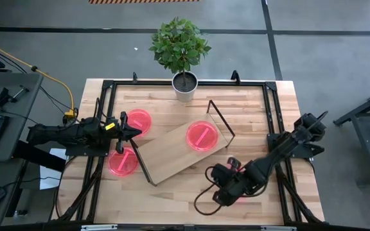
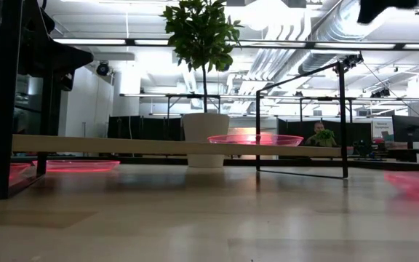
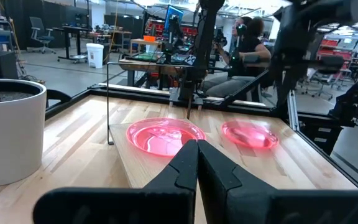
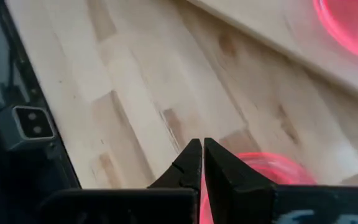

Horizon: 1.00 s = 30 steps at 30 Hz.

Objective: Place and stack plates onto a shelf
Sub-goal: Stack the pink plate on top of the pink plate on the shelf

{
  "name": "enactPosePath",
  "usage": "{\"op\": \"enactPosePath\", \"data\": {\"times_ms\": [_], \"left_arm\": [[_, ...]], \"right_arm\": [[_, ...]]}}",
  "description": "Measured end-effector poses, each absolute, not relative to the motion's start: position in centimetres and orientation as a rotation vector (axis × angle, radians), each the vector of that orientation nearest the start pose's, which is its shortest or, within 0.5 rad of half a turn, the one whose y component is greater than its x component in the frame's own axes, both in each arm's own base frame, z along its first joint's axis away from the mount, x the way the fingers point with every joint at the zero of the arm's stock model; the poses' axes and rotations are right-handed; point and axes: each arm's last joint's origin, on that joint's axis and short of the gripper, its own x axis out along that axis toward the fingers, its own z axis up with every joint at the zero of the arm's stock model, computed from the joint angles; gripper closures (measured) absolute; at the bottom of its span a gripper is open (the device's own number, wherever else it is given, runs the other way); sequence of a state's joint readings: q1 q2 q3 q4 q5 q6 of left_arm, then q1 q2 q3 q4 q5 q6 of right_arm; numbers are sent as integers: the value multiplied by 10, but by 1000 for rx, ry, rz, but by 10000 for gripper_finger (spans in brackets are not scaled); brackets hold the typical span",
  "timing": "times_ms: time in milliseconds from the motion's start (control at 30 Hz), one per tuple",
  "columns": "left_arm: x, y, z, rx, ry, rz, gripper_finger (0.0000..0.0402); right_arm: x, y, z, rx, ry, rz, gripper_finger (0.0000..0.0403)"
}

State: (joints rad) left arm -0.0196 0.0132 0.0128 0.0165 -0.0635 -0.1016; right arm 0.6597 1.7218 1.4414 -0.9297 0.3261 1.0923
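Observation:
The light-wood shelf [image 1: 172, 151] stands slantwise mid-table on black wire legs. One pink plate [image 1: 203, 136] lies flat on its board, also in the low view [image 2: 255, 139] and the left wrist view [image 3: 163, 134]. Two plates lie on the tabletop left of the shelf, one farther [image 1: 137, 120] and one nearer [image 1: 122, 162]. My left gripper [image 1: 132, 132] [image 3: 197, 146] is shut and hovers between them, touching nothing. The last plate [image 1: 241, 194] [image 4: 272, 168] is at my right gripper [image 1: 227, 194] [image 4: 202, 149], which is shut near the table's front edge. My right gripper hovers empty above the plate; a thin pink streak shows between the shut fingers. The fingers slant down from the table's right side toward its left. The fingers do not touch the plate. The plate still rests on the table.
A potted plant [image 1: 184, 83] stands at the far edge behind the shelf. A black frame [image 1: 272, 112] runs around the tabletop, with a small camera box [image 4: 23, 127] at the near edge. Bare wood lies in front of the shelf.

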Motion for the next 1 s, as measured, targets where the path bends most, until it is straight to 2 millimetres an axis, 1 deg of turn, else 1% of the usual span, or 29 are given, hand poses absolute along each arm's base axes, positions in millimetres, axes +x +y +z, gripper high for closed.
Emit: {"op": "enactPosePath", "data": {"times_ms": [167,233,333,467,567,633,700,767,867,933,1000], "left_arm": [[98,0,168,-102,-18,43,401],[98,0,168,-102,-19,43,402],[98,0,168,-102,-18,43,401],[98,0,168,-102,-19,43,401],[98,0,168,-102,-19,43,402],[98,0,168,-102,-18,43,401],[98,0,168,-102,-18,43,401],[98,0,168,-102,-18,43,402],[98,0,168,-102,-18,43,402],[98,0,168,-102,-18,43,401],[98,0,168,-102,-18,43,401]], "right_arm": [[274,206,237,553,1104,-338,401],[269,207,227,599,1107,-372,392],[264,209,212,657,1108,-398,362],[260,210,199,701,1075,-406,305],[271,216,192,737,1049,-363,272],[283,220,187,720,1090,-318,262],[295,222,180,677,1178,-312,260],[301,222,174,608,1280,-374,259],[304,221,167,481,1401,-521,258],[305,223,166,430,1453,-596,258],[308,226,165,408,1472,-624,258]]}}
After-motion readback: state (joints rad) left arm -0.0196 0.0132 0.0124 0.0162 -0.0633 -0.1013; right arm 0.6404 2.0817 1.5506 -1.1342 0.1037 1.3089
